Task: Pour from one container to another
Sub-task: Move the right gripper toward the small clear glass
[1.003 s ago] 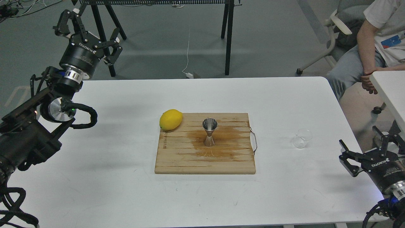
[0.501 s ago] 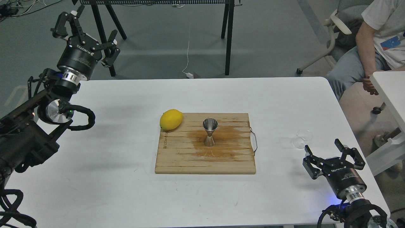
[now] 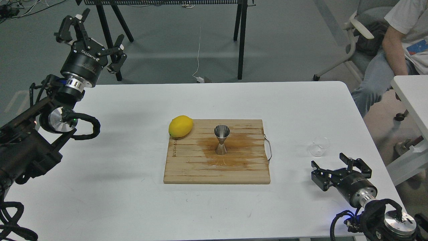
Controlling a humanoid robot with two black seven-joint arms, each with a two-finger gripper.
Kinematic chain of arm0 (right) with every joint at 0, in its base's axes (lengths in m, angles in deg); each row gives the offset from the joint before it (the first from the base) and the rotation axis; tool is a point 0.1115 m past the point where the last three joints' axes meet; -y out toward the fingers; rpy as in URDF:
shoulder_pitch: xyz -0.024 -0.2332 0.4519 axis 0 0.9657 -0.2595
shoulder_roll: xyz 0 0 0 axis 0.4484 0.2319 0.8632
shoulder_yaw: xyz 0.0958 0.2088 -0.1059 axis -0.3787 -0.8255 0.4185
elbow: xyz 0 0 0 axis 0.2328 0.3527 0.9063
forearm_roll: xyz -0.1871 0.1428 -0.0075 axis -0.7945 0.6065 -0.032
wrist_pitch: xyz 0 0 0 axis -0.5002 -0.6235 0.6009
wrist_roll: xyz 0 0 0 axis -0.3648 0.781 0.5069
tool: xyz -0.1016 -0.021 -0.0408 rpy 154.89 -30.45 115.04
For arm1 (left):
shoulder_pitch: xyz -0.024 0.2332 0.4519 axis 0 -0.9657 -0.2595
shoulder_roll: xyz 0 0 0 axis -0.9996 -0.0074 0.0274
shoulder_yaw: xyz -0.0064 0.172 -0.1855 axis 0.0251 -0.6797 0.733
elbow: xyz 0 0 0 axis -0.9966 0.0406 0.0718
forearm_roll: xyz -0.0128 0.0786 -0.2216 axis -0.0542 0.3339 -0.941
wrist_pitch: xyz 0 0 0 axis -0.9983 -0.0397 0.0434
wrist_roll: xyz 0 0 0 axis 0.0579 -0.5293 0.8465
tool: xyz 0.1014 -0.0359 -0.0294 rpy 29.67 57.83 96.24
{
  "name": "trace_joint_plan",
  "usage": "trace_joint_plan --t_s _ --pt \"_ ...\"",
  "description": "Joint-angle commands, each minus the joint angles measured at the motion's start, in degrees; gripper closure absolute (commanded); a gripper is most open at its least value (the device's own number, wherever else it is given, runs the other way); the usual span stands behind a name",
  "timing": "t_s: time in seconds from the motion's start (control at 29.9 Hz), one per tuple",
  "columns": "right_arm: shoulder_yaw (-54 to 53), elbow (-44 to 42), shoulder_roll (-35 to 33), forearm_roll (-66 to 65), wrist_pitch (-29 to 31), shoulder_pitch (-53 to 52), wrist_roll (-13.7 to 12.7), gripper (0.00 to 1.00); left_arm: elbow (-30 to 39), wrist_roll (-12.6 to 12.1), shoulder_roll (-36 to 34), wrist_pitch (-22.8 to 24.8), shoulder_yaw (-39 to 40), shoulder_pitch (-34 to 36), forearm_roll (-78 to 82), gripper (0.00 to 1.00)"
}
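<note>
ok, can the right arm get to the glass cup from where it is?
Probably yes. The right gripper is open and low over the table, just short of the glass cup. Nothing lies between them; the cutting board sits off to the side.

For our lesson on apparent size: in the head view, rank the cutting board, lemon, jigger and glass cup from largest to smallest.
1. Cutting board, by far.
2. Lemon.
3. Jigger and glass cup: too alike to rank; the jigger looks taller, the cup wider.
</note>
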Motion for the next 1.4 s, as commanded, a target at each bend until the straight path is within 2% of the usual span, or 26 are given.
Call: trace_joint_plan --t_s 0.0,0.1,0.6,0.87,1.27,1.37 --pt "0.12 -2.83 1.54 0.73 -0.95 -1.87 0.08 0.0 -0.08 0.0 0.07 -0.01 -0.09 0.02 0.01 0.0" --pt "0.04 -4.41 3.56 0.64 -0.95 -2.83 -0.01 0.0 -0.17 0.0 0.16 -0.01 -0.18 0.02 0.01 0.0" --pt "0.04 -8.81 4.09 0.47 0.46 -6.44 0.43 0.0 -2.46 0.0 0.95 -0.27 -0.45 0.02 0.1 0.0" --pt "0.04 -17.68 6.55 0.47 0.63 -11.44 -0.88 0.01 -3.68 0.0 0.95 -0.36 -0.36 0.11 0.02 0.0" --pt "-0.49 -18.3 7.52 0.47 0.63 -12.85 -1.33 0.06 -5.53 0.0 1.04 0.08 -0.27 0.02 0.01 0.0" --pt "-0.4 -18.48 7.52 0.47 0.63 -13.47 -1.5 0.11 -5.53 0.0 1.04 0.08 -0.27 0.02 0.01 0.0"
